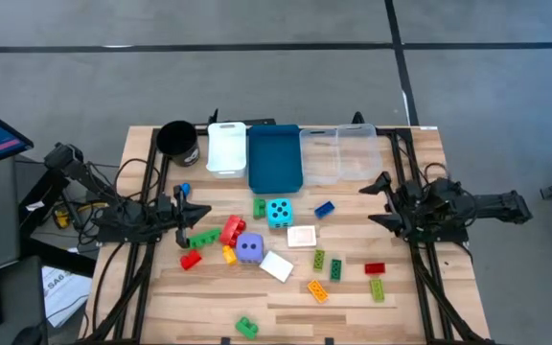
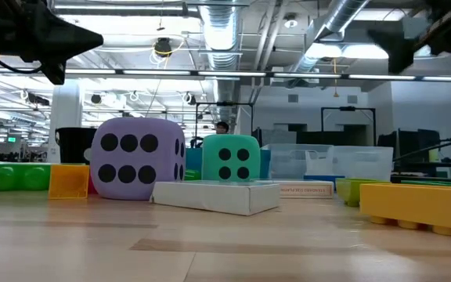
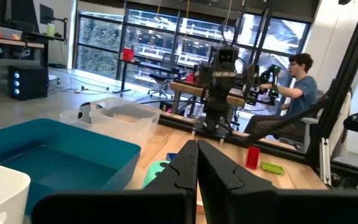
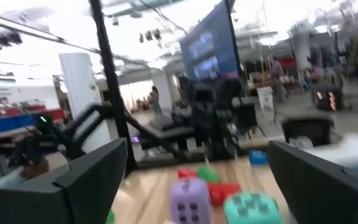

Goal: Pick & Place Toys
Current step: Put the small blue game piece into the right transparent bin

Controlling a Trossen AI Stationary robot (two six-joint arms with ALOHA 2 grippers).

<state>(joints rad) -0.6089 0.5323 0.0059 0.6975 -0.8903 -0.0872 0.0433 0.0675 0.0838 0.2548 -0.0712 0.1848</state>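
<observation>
The toys lie in the middle of the table: a cyan die, a purple die, two flat white cards, and several small bricks, among them a red one and a blue one. All rest flat on the wood. My left gripper hovers shut at the left of the pile, pointing level toward it, its fingers together in the left wrist view. My right gripper hovers open at the right, pointing level toward the toys, with nothing between its fingers.
Along the far edge stand a black cup, a white bin, a blue bin and two clear bins. More bricks lie near the front, such as a green one and an orange one. A person sits beyond the table.
</observation>
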